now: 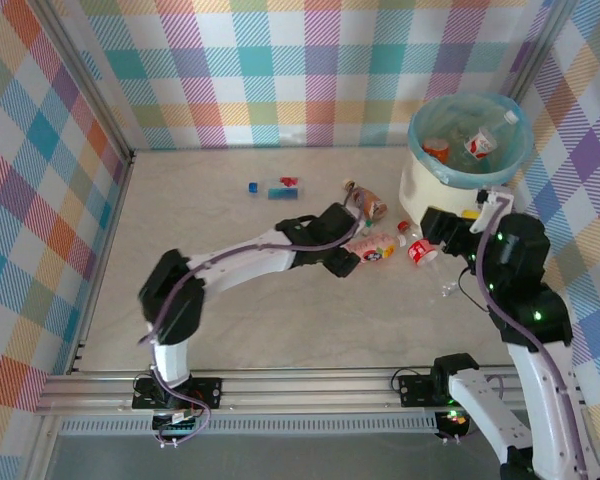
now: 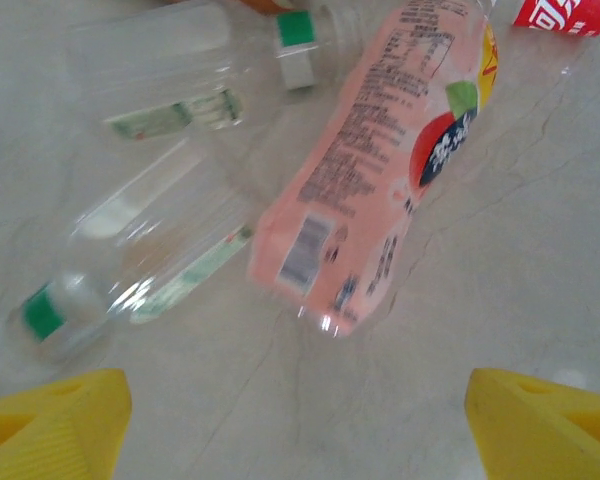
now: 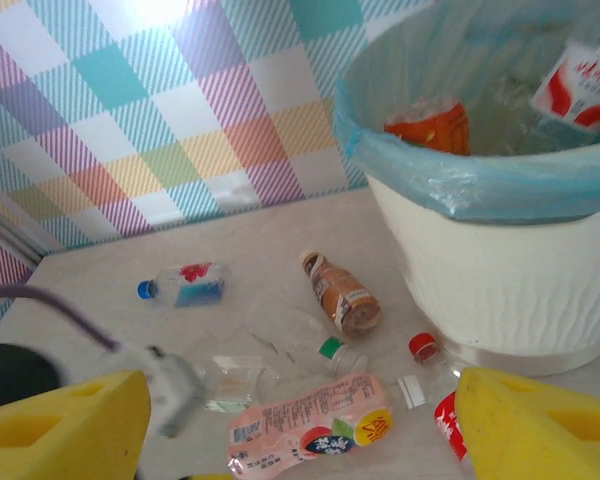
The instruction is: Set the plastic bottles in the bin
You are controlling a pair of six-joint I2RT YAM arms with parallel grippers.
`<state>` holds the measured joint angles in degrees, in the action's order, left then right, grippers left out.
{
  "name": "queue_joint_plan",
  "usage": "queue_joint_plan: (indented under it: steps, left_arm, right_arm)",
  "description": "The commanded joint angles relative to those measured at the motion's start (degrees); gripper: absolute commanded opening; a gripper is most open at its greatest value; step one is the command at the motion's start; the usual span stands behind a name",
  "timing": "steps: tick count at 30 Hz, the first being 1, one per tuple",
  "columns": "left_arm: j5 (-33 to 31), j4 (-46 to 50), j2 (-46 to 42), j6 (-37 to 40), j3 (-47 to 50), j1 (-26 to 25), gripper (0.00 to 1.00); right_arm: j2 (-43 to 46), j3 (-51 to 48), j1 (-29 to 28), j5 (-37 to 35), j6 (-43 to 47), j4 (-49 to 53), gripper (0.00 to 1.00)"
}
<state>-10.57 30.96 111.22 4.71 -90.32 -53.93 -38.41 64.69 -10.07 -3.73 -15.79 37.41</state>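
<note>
1. While the left claw hangs low over the worktop, its yellow fingers stand wide apart at the bottom corners of the left wrist view, holding nothing.
2. Just above that gap the pink bottle lies on its side, slanting toward the upper right; two clear green-capped bottles crowd its left flank.
3. From above, the bin stands at the upper right against the checked wall, with an orange bottle and a red-labelled bottle inside.
4. The right claw is likewise wide and empty at the bottom of the right wrist view, the bin up and to its right.
5. Near the bin's foot lie a brown bottle and a red-capped bottle; a blue-capped bottle lies well apart at centre left.
</note>
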Motion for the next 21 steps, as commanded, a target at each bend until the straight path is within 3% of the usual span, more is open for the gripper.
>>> queue_joint_plan:
  steps: [1, 7, 14, 21]
  left_arm:
    - [-1.37, 6.29, 6.66, 3.3, -6.79, -1.98, 0.86]
    - [-3.47, 9.55, 14.47, 3.65, -11.98, -2.85, 0.83]
    - [-0.79, 8.78, 14.9, 3.04, -9.45, -2.87, 0.76]
    - [-1.5, 7.82, 15.59, 2.94, -9.25, -2.93, 0.76]
  right_arm:
    - [2.9, -0.53, -0.09, -2.08, 3.6, -0.17, 0.81]
    - [3.96, -0.18, -0.13, -2.3, 5.41, -0.68, 0.81]
    - [3.86, -1.55, -0.1, -2.0, 5.97, -1.54, 0.81]
    - [3.67, -1.73, -0.13, -1.2, 5.62, -1.77, 0.82]
